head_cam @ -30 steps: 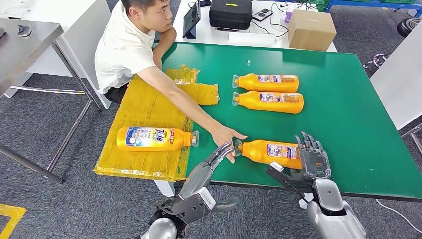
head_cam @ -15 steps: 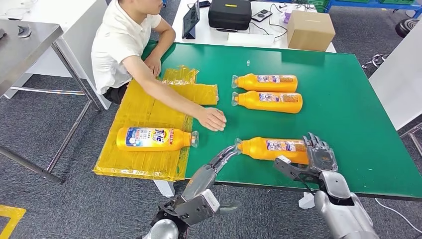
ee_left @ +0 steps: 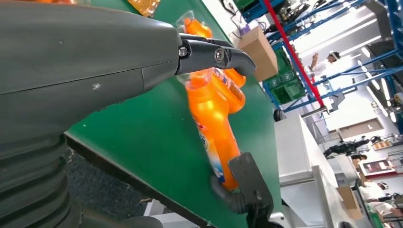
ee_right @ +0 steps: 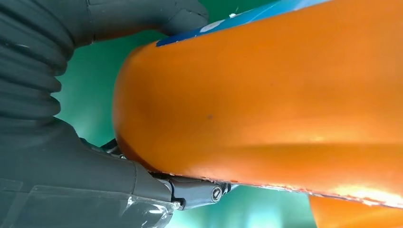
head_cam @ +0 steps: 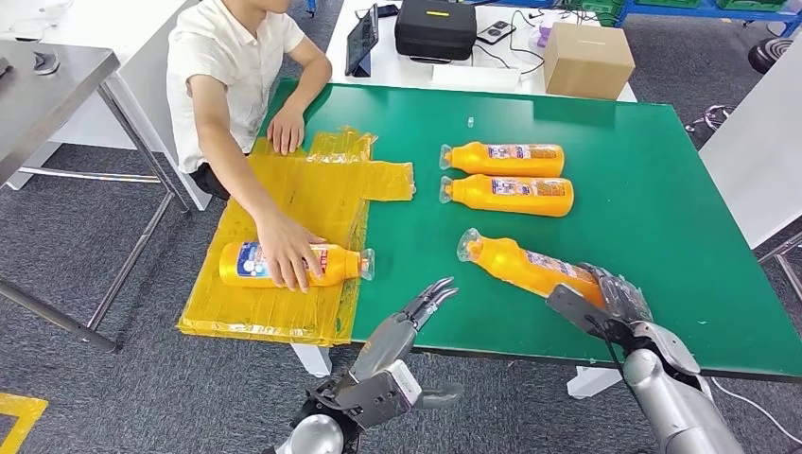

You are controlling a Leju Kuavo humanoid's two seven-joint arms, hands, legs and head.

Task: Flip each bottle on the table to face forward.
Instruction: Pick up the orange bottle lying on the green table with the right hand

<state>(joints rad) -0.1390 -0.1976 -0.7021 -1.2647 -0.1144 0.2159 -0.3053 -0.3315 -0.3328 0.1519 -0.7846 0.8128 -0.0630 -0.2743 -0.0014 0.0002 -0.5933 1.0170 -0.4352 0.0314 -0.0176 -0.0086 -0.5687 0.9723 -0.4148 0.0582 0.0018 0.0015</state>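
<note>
The right hand (head_cam: 619, 301) grips the base end of an orange bottle (head_cam: 530, 268) near the front edge of the green desk (head_cam: 662, 208), its fingers (head_cam: 624, 288) wrapped round the body (the right wrist view shows the orange plastic pressed close against the palm). The bottle lies at a slant, its clear cap pointing away toward the desk's middle. The left hand (head_cam: 416, 317) hovers at the desk's front edge, holding nothing, fingers straight and slightly apart, pointing toward the held bottle's cap but apart from it. Two more orange bottles (head_cam: 506, 175) lie side by side farther back, caps toward the left. On the yellow sheet (head_cam: 284, 203) at the left, a person's hand (head_cam: 287, 253) rests on a fourth bottle (head_cam: 336, 265).
</note>
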